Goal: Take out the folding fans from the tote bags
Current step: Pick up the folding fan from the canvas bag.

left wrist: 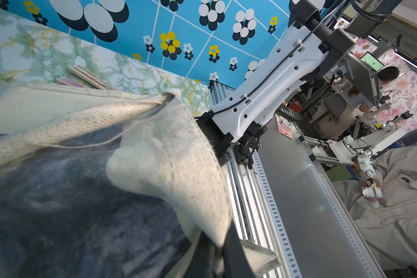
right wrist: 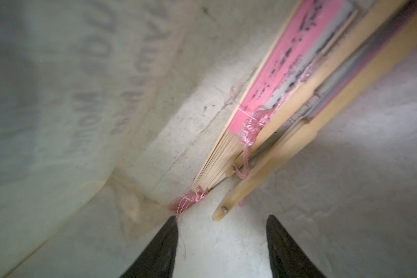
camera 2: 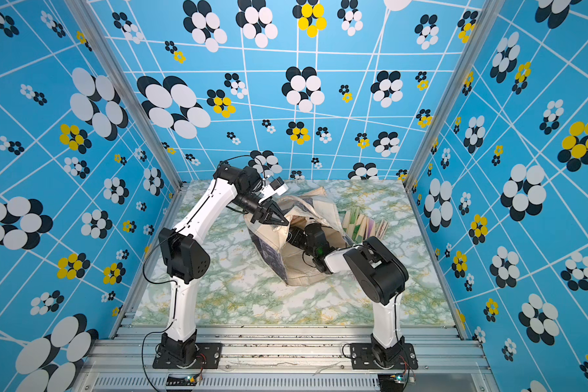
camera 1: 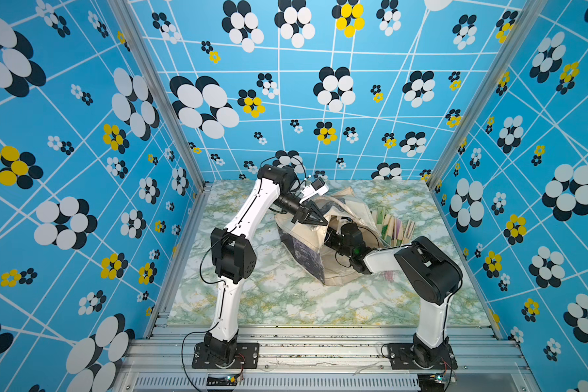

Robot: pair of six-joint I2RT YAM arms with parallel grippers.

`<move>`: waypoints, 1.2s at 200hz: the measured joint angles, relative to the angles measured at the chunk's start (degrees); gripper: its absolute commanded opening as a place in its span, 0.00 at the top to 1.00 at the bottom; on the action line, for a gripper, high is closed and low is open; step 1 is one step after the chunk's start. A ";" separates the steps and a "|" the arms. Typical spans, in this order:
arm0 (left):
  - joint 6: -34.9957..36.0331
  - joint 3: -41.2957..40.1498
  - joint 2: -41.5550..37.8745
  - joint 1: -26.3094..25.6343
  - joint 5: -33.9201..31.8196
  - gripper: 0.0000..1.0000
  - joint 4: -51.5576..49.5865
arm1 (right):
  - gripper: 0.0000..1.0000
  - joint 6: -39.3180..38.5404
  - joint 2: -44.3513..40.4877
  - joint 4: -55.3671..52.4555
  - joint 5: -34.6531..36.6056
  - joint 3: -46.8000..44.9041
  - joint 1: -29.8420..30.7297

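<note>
while the left black pincer (camera 1: 319, 219) clamps the rim of the floppy cream canvas tote bag (camera 1: 301, 249), the right black pincer (right wrist: 222, 216) sits inside the bag, jaws apart, holding nothing. closed pale-bamboo folding fans with pink paper (right wrist: 287, 72) lie inside the bag just ahead of it, pin ends pointing at it, long way running straight off.

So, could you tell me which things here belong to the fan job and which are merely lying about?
Job:
tote bag
fans inside it
fans already out beside it
left gripper, shut on the bag's rim
right gripper, open inside the bag

Just there:
marbled table
flowered walls
person beyond the rig
</note>
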 measured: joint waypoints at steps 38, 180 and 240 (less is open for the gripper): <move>4.74 -1.79 0.00 -0.17 1.33 1.00 -0.02 | 0.41 7.63 6.01 5.68 -2.43 0.52 -1.57; 12.24 -6.32 -0.61 -0.66 3.17 1.00 -0.07 | 0.55 22.08 14.14 6.84 -1.86 9.97 -3.41; 12.24 -6.34 -1.03 -0.66 2.78 1.00 -0.04 | 0.71 22.05 14.14 2.14 0.74 11.72 -3.39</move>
